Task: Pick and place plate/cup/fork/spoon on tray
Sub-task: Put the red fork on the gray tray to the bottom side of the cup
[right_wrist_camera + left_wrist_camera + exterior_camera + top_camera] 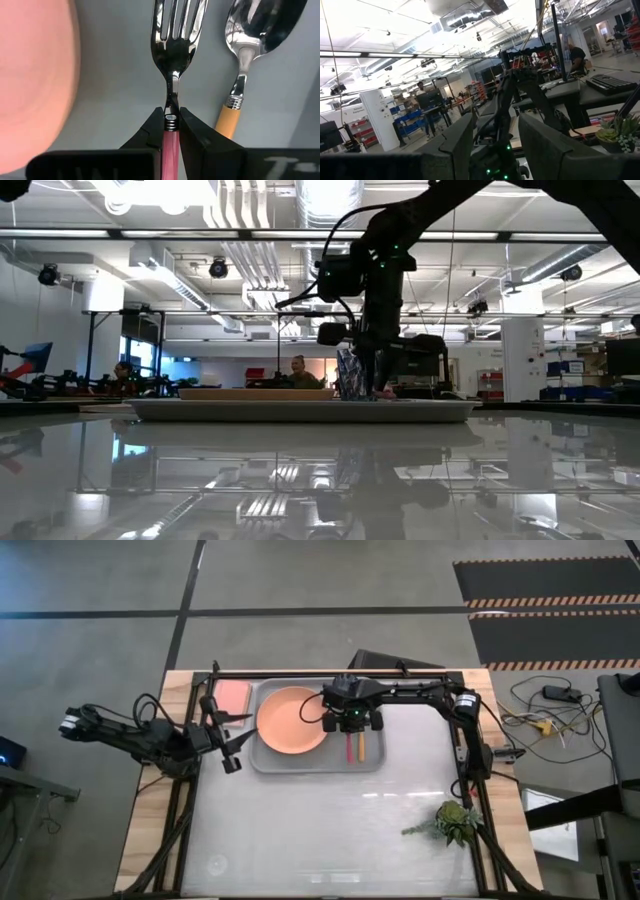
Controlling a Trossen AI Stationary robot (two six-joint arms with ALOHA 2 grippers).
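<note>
Fork (pixel 172 75) sits pinched at the top of its pink handle by your right gripper (pixel 171 122), low over the tray (pixel 372 762), likely so it lands parallel to the spoon (pixel 245 55) just beside it. Its long axis runs straight away from the wrist, tines leading. The plate (pixel 290 720) lies alongside. Your left gripper (pixel 232 745) waits off the tray, fingers apart.

Glossy table (pixel 330 830) carries grey tray (pixel 315 761), pink rectangle (pixel 232 696), plant (pixel 452 822)

Cup visible; right gripper (pixel 352 722) hides fork head.
</note>
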